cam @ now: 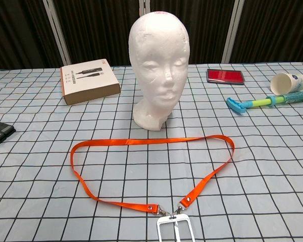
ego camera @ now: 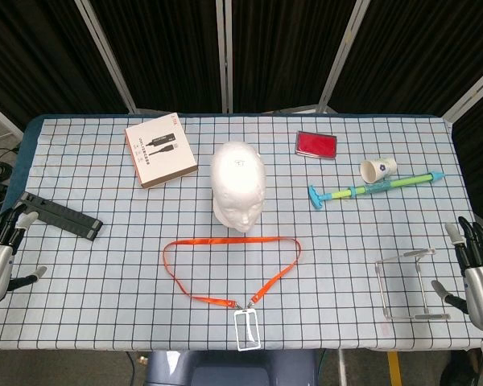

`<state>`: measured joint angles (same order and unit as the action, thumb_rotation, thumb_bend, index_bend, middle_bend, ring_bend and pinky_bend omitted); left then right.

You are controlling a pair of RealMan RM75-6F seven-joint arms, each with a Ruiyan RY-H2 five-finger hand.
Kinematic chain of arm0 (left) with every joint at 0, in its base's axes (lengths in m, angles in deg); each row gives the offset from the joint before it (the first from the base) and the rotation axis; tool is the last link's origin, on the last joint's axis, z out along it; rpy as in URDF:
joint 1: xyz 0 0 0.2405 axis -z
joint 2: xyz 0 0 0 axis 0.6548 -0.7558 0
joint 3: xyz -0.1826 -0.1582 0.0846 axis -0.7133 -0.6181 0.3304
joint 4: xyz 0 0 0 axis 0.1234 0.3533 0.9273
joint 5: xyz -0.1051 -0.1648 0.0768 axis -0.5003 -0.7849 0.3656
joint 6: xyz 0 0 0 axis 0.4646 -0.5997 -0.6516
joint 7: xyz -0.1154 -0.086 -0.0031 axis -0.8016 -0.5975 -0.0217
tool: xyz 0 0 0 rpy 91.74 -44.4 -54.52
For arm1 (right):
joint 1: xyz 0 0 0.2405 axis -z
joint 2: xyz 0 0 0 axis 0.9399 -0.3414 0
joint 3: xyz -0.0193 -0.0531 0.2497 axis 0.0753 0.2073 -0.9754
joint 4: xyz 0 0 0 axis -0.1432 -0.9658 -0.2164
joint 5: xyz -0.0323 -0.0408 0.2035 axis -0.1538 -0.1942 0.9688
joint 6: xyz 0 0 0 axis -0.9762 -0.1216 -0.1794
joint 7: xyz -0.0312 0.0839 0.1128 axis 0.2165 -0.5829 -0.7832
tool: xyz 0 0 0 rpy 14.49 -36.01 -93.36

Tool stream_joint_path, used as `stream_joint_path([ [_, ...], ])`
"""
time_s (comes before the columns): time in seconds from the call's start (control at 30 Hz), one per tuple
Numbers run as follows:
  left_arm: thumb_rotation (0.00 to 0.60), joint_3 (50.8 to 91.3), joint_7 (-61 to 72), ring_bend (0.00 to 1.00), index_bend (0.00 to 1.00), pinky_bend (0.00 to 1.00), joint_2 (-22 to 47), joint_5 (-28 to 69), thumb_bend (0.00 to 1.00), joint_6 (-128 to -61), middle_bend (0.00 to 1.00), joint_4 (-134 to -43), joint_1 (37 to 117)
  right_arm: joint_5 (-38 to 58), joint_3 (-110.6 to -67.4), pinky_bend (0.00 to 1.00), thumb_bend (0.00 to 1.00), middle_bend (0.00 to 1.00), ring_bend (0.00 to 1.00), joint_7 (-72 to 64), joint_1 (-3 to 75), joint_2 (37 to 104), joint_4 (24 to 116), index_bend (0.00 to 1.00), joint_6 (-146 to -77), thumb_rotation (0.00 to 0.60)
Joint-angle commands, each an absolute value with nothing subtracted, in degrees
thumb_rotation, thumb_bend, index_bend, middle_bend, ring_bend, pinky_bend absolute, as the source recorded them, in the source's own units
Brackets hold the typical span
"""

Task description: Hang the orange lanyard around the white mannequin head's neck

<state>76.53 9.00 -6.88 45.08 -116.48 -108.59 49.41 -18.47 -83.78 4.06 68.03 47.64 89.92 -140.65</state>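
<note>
Nothing has been picked up yet. The orange lanyard [ego camera: 229, 269] lies flat in a wide loop near the front edge of the worktop [ego camera: 80, 322], its clear badge holder [ego camera: 247, 328] at the very edge, just in front of the white mannequin head [ego camera: 237, 185] standing upright mid-worktop. The left hand [ego camera: 2, 249] hangs at the left edge and the right hand [ego camera: 476, 265] at the right edge, both empty with fingers spread. I'd judge the next move is reaching in to lift the strap, likely from both sides.
</note>
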Motion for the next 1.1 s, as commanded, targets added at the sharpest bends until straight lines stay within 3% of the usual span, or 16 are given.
stream_joint_path([
  [0.03, 0.600, 76.5, 9.0, 0.00, 0.00, 0.00, -7.0, 45.2, 0.00, -116.6, 0.00, -108.7, 49.3, -18.2, -83.4, 0.00, 0.00, 0.00, 0.00, 4.0, 68.0, 47.0, 90.8, 0.06, -139.8, 0.600],
  [0.23, 0.600, 76.5, 9.2, 0.00, 0.00, 0.00, -6.9, 45.1, 0.00, -116.4, 0.00, -108.7, 49.2, -18.2, -82.9, 0.00, 0.00, 0.00, 0.00, 3.2, 66.6, 47.4, 91.1, 0.08, -136.7, 0.600],
  [0.37, 0.600, 76.2, 9.6, 0.00, 0.00, 0.00, -6.7, 44.9, 0.00, -116.1, 0.00, -108.6, 49.4, -17.8, -83.4, 0.00, 0.00, 0.00, 0.00, 4.0, 62.4, 47.0, 91.9, 0.14, -129.7, 0.600],
  [0.47, 0.600, 75.9, 9.8, 0.00, 0.00, 0.00, -6.4, 44.0, 0.00, -115.3, 0.00, -108.3, 49.7, -17.3, -85.0, 0.00, 0.00, 0.00, 0.00, 5.0, 56.0, 47.3, 92.7, 0.23, -120.7, 0.600],
  [0.57, 0.600, 75.4, 9.9, 0.00, 0.00, 0.00, -6.1, 43.0, 0.00, -114.5, 0.00, -107.8, 50.1, -14.4, -86.7, 0.00, 0.07, 0.00, 0.00, 3.5, 50.5, 48.4, 92.7, 0.33, -112.2, 0.600],
  [0.8, 0.600, 74.7, 10.3, 0.00, 0.00, 0.00, -5.4, 41.0, 0.00, -112.6, 0.00, -106.3, 50.8, -5.1, -90.1, 0.00, 0.22, 0.00, 0.00, 5.4, 39.5, 58.5, 84.4, 0.40, -97.2, 0.600],
  [1.1, 0.600, 74.4, 10.3, 0.00, 0.00, 0.00, -4.7, 39.6, 0.00, -110.9, 0.00, -104.8, 51.3, 0.3, -90.0, 0.00, 0.30, 0.00, 0.00, 13.8, 33.2, 69.9, 75.0, 0.43, -93.7, 0.600],
])
